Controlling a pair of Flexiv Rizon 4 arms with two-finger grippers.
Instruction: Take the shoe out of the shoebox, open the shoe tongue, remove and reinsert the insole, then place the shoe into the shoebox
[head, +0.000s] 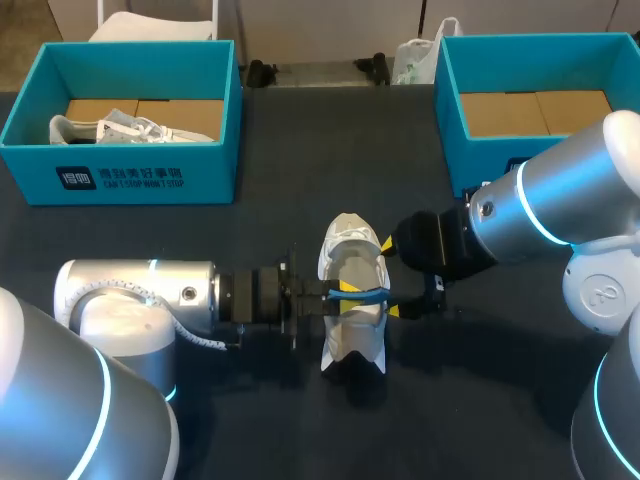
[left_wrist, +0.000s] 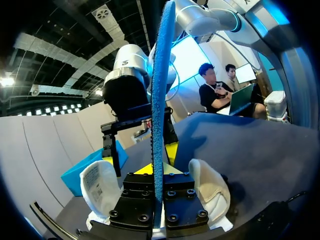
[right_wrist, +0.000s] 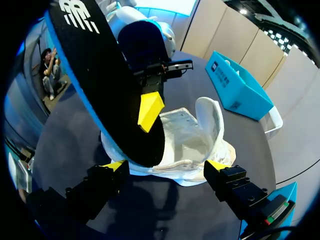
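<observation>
Dark tabletop (head: 280, 180) fills the head view, w/ both arms meeting at its middle. Nearest the robot, L arm (head: 140, 295) comes in low from the left and lies roughly level across the table. R arm (head: 560, 200) comes in from the right, angled down toward the same spot.

L gripper (head: 352, 293) is clamped on the insole (right_wrist: 110, 85). Wrist view shows the insole edge-on btwn its black finger blocks, standing upright. From the R wrist, one yellow L fingertip (right_wrist: 150, 110) presses flat on the insole's black face, which carries a white logo. Edge and underside are blue. Insole's lower end sits at the shoe's opening; can't tell if it's inside.

Shoe (head: 350, 340), a white sneaker, rests on the table at centre, out of either box, long axis running near-to-far, opening up. White lining is exposed, collar or tongue spread wide.

R gripper (head: 393, 279) is spread wide, holding nothing. Its yellow tips (right_wrist: 116, 165) sit just beside the shoe's right flank, one toward each end, w/ the shoe ahead of them.

Far side: L teal shoebox (head: 120, 175) at the table's back left, w/ a second white-grey sneaker (head: 120, 128) lying in it on a cardboard floor. R teal shoebox (head: 470, 150) is at the back right, bare cardboard floor showing, well apart from the shoe.
</observation>
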